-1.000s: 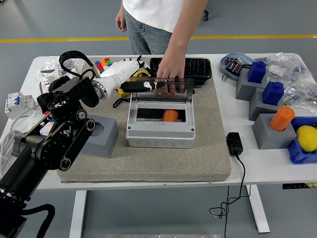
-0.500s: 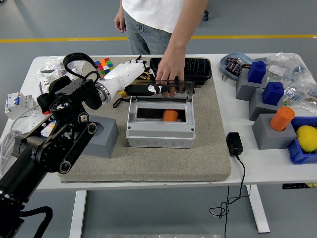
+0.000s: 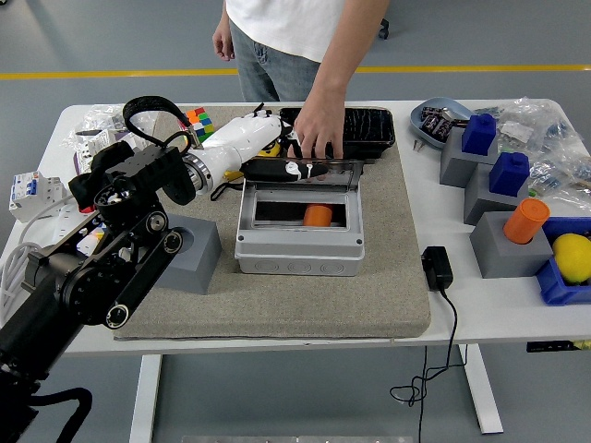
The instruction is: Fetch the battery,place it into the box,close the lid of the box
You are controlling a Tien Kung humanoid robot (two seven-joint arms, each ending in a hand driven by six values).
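The grey box (image 3: 298, 247) sits mid-mat with an orange battery (image 3: 318, 215) lying inside it. Its clear lid (image 3: 309, 173) stands raised along the back edge. My left hand (image 3: 282, 170), white with black fingers, reaches in from the left; its fingers lie stretched flat against the lid's left part and hold nothing. A person at the far side rests a hand (image 3: 319, 132) on the lid's top edge, just right of my fingers. My right arm does not show.
A grey block (image 3: 191, 251) stands on the mat (image 3: 388, 295) left of the box. Behind the box is a black tray (image 3: 365, 125). A black adapter (image 3: 436, 267) with its cable lies to the right. Grey blocks with blue pieces and an orange cylinder (image 3: 525, 220) crowd the right side.
My left hand has slid right and farther along the lid. The person's hand has drawn back slightly, and the lid's top edge now sits lower in the picture.
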